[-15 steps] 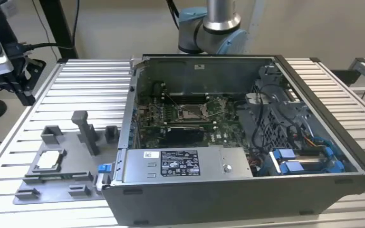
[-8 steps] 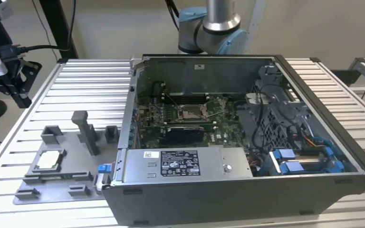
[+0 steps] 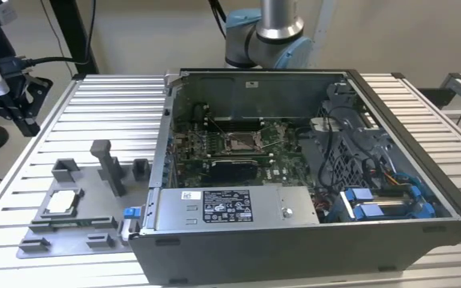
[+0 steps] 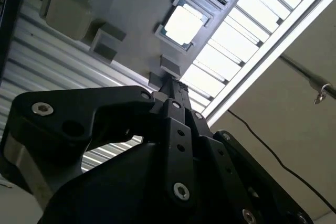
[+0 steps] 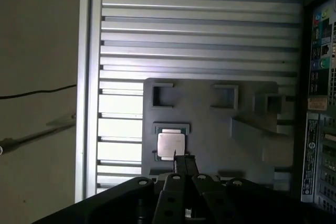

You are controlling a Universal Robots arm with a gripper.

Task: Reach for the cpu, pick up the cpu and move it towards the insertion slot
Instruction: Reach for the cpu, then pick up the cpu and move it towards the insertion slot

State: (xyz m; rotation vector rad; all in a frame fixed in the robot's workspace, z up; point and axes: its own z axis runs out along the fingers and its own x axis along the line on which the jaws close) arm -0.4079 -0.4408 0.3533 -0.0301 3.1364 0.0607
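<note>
The cpu is a small thin square with a pale, silvery-white top face that shines in the light, and a darker rim shows round it. It lies flat in a shallow square nest on the grey fixture plate, near the plate's edge that faces away from the computer case. The plate sits on the slatted metal desk, close to the desk's edge on the exterior view's left, just beside the case. Grey fixture blocks stand upright on the same plate, apart from the cpu.

The pincer hangs above the plate with its black fingertips drawn together and nothing between them. In the second wrist view its tips point toward the cpu but stand clear of it.

The insertion slot, a square silver frame, sits in the green circuit board inside the open case, well apart from the cpu.
</note>
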